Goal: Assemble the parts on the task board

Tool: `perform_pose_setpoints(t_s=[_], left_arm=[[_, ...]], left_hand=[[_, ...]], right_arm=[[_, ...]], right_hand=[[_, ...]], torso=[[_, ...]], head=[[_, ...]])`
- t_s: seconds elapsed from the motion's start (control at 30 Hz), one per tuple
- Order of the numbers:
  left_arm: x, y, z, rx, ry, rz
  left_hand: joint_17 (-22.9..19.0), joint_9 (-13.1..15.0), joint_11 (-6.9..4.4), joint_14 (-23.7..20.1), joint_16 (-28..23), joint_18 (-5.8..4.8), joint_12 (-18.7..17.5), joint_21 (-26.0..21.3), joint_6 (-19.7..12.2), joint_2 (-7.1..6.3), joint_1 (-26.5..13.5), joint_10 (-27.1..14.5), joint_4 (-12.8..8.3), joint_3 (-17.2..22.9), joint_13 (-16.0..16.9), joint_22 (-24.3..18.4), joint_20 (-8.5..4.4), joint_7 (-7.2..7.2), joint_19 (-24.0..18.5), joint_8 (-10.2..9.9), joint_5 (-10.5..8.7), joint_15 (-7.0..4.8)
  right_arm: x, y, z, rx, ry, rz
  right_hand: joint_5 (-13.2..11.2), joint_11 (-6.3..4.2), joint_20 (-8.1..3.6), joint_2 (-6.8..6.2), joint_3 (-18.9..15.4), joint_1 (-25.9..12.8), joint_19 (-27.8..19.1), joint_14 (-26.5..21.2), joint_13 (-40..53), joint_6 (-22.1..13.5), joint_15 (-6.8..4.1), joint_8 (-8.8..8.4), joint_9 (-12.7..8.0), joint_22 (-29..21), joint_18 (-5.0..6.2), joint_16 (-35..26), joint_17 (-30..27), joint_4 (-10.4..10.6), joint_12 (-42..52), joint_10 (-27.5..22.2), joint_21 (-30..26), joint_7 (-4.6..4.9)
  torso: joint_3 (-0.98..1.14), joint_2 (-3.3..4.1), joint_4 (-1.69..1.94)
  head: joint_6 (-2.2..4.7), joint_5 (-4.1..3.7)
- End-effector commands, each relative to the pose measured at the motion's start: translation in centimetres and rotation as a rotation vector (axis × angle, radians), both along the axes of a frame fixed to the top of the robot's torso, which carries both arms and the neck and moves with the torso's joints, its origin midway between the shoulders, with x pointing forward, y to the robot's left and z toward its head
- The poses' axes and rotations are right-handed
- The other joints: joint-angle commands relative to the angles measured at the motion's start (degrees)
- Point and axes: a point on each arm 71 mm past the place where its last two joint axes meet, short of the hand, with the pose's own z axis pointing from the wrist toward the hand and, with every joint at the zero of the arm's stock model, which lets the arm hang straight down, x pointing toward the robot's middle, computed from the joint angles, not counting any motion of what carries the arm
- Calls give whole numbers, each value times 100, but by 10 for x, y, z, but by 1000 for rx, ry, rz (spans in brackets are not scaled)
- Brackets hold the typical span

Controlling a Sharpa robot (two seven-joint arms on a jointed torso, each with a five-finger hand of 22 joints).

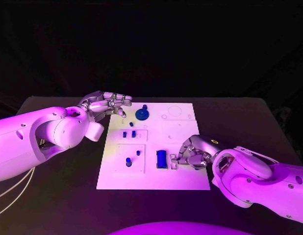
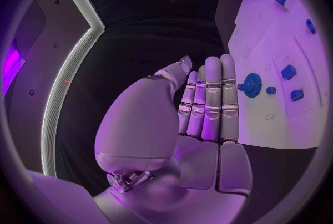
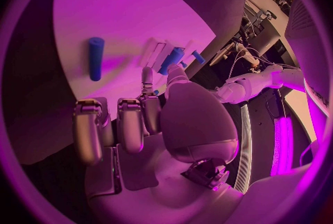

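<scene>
1. Task board (image 1: pixel 187 178) lay mid-worktop (image 1: pixel 52 205), blue parts (image 1: pixel 161 159) on it.
2. We saw left hand (image 1: pixel 108 104) open, empty, beside the blue gear (image 1: pixel 142 114).
3. Right hand (image 1: pixel 194 152) by a blue part; grip we couldn't tell.

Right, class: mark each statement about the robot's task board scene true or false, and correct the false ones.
1. The task board is white. True.
2. A round blue gear sits near the board's far edge. True.
3. The left hand is holding the gear. False: its fingers are straight beside it, holding nothing.
4. The right hand is at the board's right edge, near the long blue block. True.
5. The table is red. False: it is dark.
</scene>
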Motion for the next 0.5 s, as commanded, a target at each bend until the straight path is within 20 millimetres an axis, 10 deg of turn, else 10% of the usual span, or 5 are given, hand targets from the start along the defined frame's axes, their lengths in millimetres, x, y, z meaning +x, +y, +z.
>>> perform_pose_setpoints(t_s=[0.03,0.5], left_arm=[[0,-1,1,-9,-5,-11],[-1,0,1,-8,-4,-12]], left_hand=[[-7,-8,2,-41,-35,69,23,-35,-18,12,-41,-34,-9,-36,5,-7,33,-5,2,-9,-4,-2],[-12,-9,3,-47,-32,69,31,-45,-19,22,-42,-42,-7,-42,6,-13,35,-5,2,-6,-5,-1]], right_arm=[[1,-11,8,7,-60,4],[0,-59,11,-110,-98,-62]], right_hand=[[17,34,-10,13,16,143,474,439,383,-46,7,-55,-27,1419,-13,-13,742,-65,-42,-13,-54,13],[19,41,4,9,0,233,488,446,382,-1,18,-85,-46,1431,-22,5,783,-75,-51,-15,-12,18]], torso=[[-5,-1,-12],[8,16,-34]], head=[[8,-39],[9,-153]])
